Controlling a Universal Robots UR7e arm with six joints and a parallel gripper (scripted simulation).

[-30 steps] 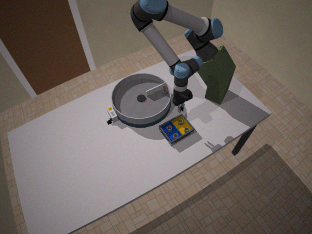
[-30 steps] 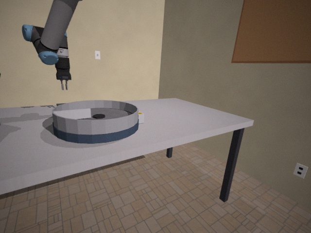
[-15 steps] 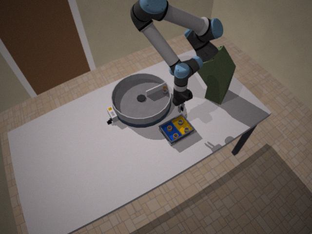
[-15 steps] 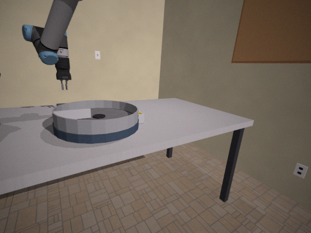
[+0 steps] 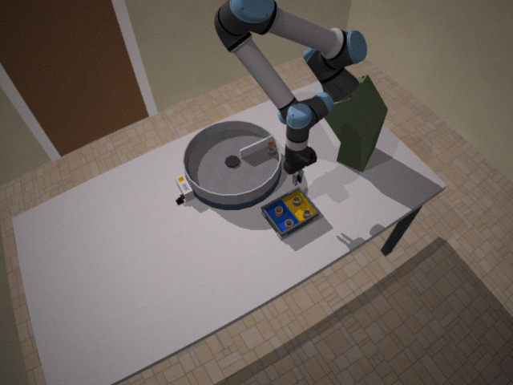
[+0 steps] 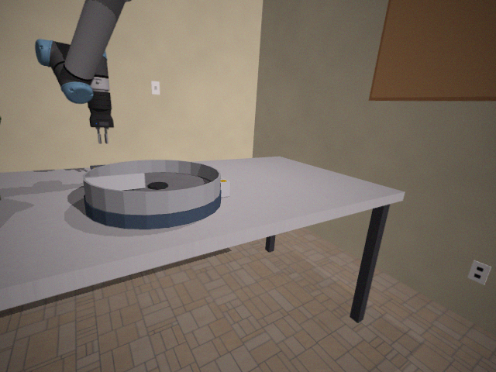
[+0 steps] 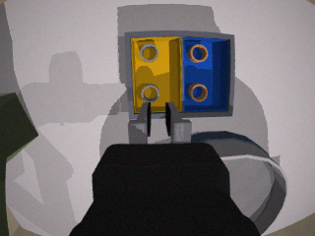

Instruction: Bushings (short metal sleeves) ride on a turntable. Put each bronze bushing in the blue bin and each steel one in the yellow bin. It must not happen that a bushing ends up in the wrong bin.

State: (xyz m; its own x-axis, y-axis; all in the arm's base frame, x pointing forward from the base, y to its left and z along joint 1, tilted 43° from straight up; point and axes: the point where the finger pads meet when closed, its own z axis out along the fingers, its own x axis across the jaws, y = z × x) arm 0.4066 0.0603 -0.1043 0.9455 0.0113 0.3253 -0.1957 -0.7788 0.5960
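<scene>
The grey turntable (image 5: 194, 165) (image 6: 152, 201) (image 7: 266, 180) carries one bronze bushing (image 5: 271, 145) beside a white guide wall (image 5: 256, 146). The tray next to it has a blue bin (image 5: 271, 215) (image 7: 220, 73) with two bronze bushings (image 5: 279, 210) (image 5: 288, 224) (image 7: 199, 53) (image 7: 199, 92) and a yellow bin (image 5: 305, 203) (image 7: 167, 59) with two steel bushings (image 5: 296, 200) (image 5: 307, 213) (image 7: 149, 51) (image 7: 150, 93). My gripper (image 5: 296, 179) (image 6: 101, 139) (image 7: 157, 112) hangs well above the table between the turntable and the tray. Its fingers stand a little apart with nothing between them.
A tall green box (image 5: 360, 119) (image 7: 14, 132) stands at the back right, close to the arm. A small white unit with a yellow label (image 5: 182, 184) (image 6: 225, 187) sits against the turntable's left side. The table edge lies right of the tray.
</scene>
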